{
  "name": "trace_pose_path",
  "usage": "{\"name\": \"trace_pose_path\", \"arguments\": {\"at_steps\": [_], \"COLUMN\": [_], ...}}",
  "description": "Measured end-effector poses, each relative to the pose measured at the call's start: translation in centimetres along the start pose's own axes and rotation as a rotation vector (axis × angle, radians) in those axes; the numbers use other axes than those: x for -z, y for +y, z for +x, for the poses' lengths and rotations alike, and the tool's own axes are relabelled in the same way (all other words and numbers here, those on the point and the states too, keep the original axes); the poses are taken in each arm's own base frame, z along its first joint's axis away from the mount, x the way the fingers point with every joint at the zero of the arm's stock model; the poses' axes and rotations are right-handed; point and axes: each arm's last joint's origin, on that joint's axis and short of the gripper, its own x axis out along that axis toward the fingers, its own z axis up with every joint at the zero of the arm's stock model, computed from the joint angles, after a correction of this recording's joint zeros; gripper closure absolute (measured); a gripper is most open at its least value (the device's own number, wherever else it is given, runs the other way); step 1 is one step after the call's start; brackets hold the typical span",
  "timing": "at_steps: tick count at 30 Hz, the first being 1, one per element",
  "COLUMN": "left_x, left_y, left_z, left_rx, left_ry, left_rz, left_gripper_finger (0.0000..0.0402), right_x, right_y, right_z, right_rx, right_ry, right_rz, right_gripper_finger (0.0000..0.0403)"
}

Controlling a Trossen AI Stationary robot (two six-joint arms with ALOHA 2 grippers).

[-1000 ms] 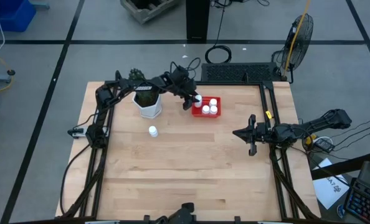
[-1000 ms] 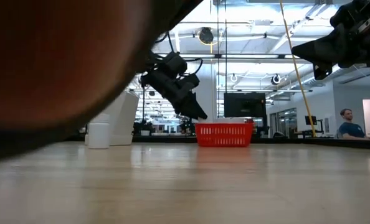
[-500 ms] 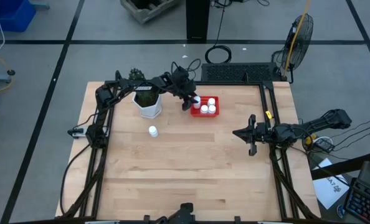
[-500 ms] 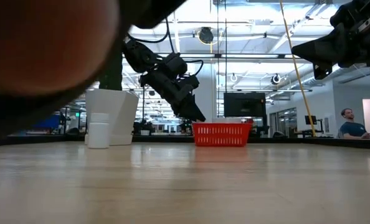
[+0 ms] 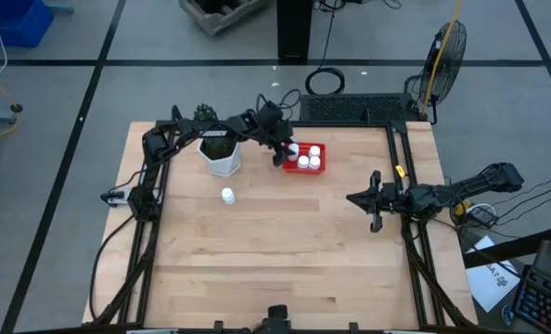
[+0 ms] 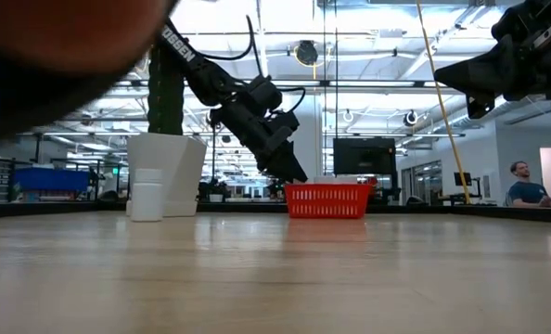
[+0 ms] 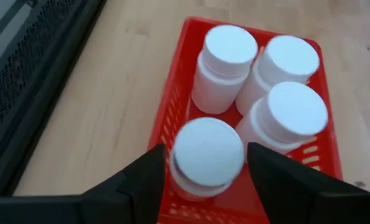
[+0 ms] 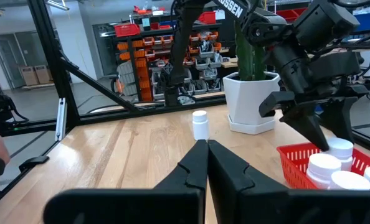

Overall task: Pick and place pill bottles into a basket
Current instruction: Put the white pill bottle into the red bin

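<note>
The red basket (image 5: 322, 148) stands at the table's far middle, with several white pill bottles (image 7: 284, 115) upright in it. My left gripper (image 5: 282, 156) reaches down into the basket's left end, part open around one more pill bottle (image 7: 207, 149). Another pill bottle (image 5: 227, 195) stands on its base on the table, nearer than the white plant pot (image 5: 222, 160). My right gripper (image 5: 352, 198) is shut and empty above the table's right side. My left gripper has the pill bottle loose (image 7: 174, 163) between its two fingers, just below the cap. The fingers slant down from the table's left side. The bottle stands upright in the basket's corner (image 7: 163, 140); whether its base rests on the basket floor is hidden.
The plant pot with its green cactus (image 6: 169, 167) stands just left of the basket (image 6: 326, 199). A dark blurred thing fills the low view's top left corner (image 6: 62, 37). Black frame rails run along the table's left and right edges.
My left gripper has opened wider around the bottle, and the basket has slid a little toward the table's left edge. The blurred thing close to the low camera has drawn back up and to the left, baring the plant pot.
</note>
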Motion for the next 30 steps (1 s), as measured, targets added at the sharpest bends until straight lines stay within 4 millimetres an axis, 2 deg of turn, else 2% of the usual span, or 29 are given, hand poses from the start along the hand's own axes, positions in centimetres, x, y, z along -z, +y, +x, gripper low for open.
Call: {"name": "trace_pose_path", "arguments": {"at_steps": [7,11,14,23,30], "left_x": [-0.8,-1.4,-1.7,-2.3,-1.5], "left_y": [-0.3,-0.8,-1.8,-8.1,-13.1], "left_z": [-1.1,-2.6,-3.8,-6.5,-6.9], "left_rx": [-0.044,-0.042,0.012,0.164,0.191], "left_ry": [-0.002,0.018,0.061,0.250,0.445], "left_rz": [0.012,0.002,-0.020,0.054,0.148], "left_gripper_finger": [0.0164,0.0164,0.0163,0.0174,0.0174], "right_x": [0.0,0.0,0.0,0.0,0.0], "right_y": [0.0,0.0,0.0,0.0,0.0], "right_z": [0.0,0.0,0.0,0.0,0.0], "right_rx": [0.000,0.000,-0.001,0.000,0.000], "right_ry": [0.000,0.000,-0.001,0.000,0.000], "right_rz": [0.000,0.000,0.000,0.000,0.000], "right_gripper_finger": [0.0399,0.0399,0.0399,0.0399,0.0399]}}
